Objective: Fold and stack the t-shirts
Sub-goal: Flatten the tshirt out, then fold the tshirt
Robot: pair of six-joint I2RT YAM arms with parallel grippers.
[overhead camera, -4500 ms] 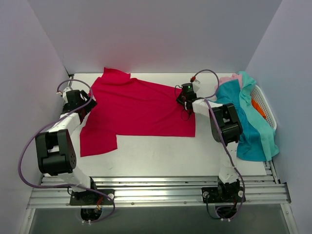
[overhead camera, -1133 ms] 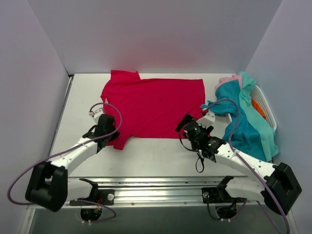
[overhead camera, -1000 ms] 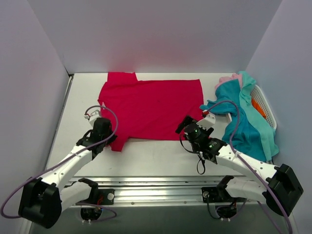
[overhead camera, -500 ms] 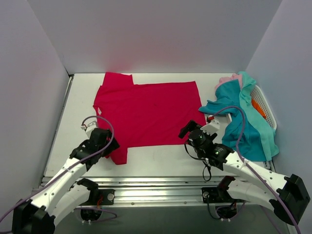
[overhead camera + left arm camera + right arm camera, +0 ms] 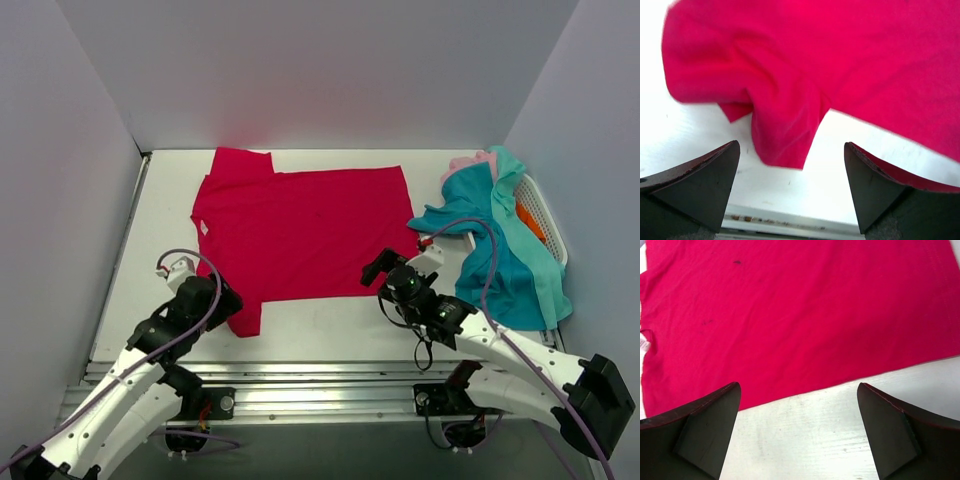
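The crimson t-shirt (image 5: pixel 300 225) lies spread flat on the white table, its near hem toward the arms and one sleeve (image 5: pixel 785 130) bunched at its near left corner. My left gripper (image 5: pixel 225 303) hovers just in front of that sleeve, open, with nothing between its fingers (image 5: pixel 705 185). My right gripper (image 5: pixel 385 268) sits at the shirt's near right corner, also open and empty, over bare table just short of the hem (image 5: pixel 805 390). The teal t-shirts (image 5: pixel 500 260) and a pale pink one (image 5: pixel 470 162) hang in a heap over the basket at the right.
The white slotted basket (image 5: pixel 545 215) stands against the right wall. Grey walls close in the left, back and right sides. An aluminium rail (image 5: pixel 320 385) runs along the near edge. A purple cable loops off each arm.
The red shirt was dragged toward the near edge and flattened. My left gripper opened, let go of the sleeve corner and drew back. The right gripper opened, rose and moved toward the near edge.
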